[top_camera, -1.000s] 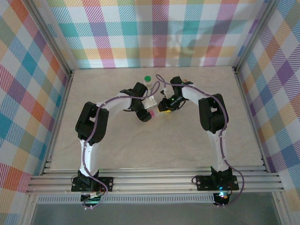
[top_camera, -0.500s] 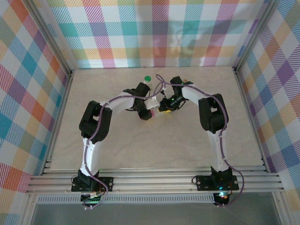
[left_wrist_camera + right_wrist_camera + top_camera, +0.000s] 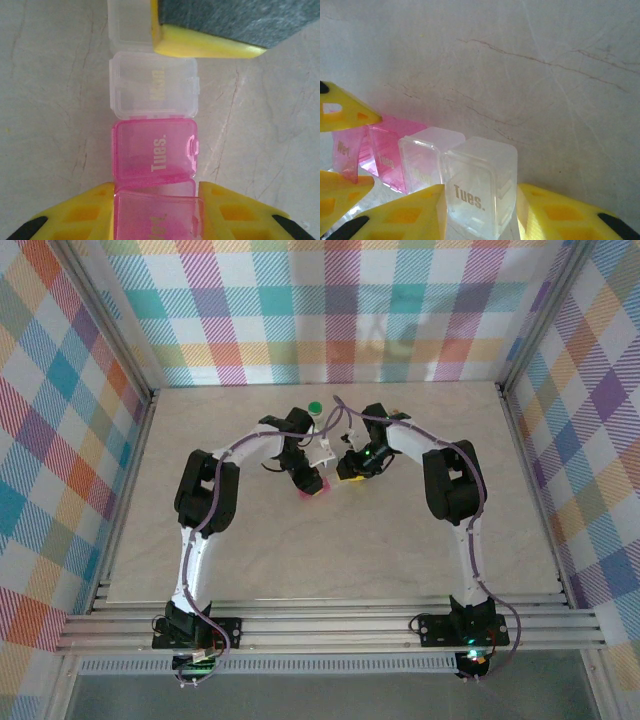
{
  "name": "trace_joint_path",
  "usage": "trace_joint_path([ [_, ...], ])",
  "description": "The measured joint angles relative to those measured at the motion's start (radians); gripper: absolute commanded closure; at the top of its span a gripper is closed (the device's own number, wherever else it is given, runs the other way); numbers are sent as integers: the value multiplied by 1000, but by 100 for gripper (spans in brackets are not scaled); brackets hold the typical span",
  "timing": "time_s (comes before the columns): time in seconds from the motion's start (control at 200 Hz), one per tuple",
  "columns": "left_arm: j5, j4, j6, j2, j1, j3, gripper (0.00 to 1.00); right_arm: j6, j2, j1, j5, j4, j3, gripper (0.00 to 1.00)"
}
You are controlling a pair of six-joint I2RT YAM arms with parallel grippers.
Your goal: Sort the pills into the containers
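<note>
The containers are a strip of little lidded compartments. A clear one [image 3: 152, 86], a pink one marked "Tues." [image 3: 154, 156] and another pink one [image 3: 157, 215] lie in a row in the left wrist view. My left gripper [image 3: 156, 194] is shut on that last pink compartment, whose lid looks slightly lifted. My right gripper [image 3: 480, 192] is shut on the clear end compartment [image 3: 482, 182], with a yellow finger [image 3: 402, 215] on each side. From above, both grippers [image 3: 310, 483] [image 3: 349, 471] meet mid-table over the strip. The pills are out of view.
A white bottle with a green cap [image 3: 315, 408] stands just behind the two grippers. The pale marbled table [image 3: 420, 540] lies open to the front and to both sides. Plaid walls [image 3: 80, 440] close in the left, right and back.
My left gripper has closed on the pink end of the strip. The right gripper has kept its hold on the clear end.
</note>
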Motion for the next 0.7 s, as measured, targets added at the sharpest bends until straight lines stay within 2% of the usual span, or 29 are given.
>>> trace_joint_path([
  [0.065, 29, -27, -13, 21, 10, 27, 66, 0, 0, 2, 8, 0, 3, 62],
  [0.205, 58, -42, -66, 35, 21, 43, 53, 0, -3, 6, 23, -1, 5, 62],
  [0.31, 81, -39, -111, 35, 32, 45, 50, -1, -3, 6, 25, -2, 5, 62],
  [0.7, 85, -8, -198, 34, 73, 54, 47, -5, -3, 8, 34, -9, 10, 63],
])
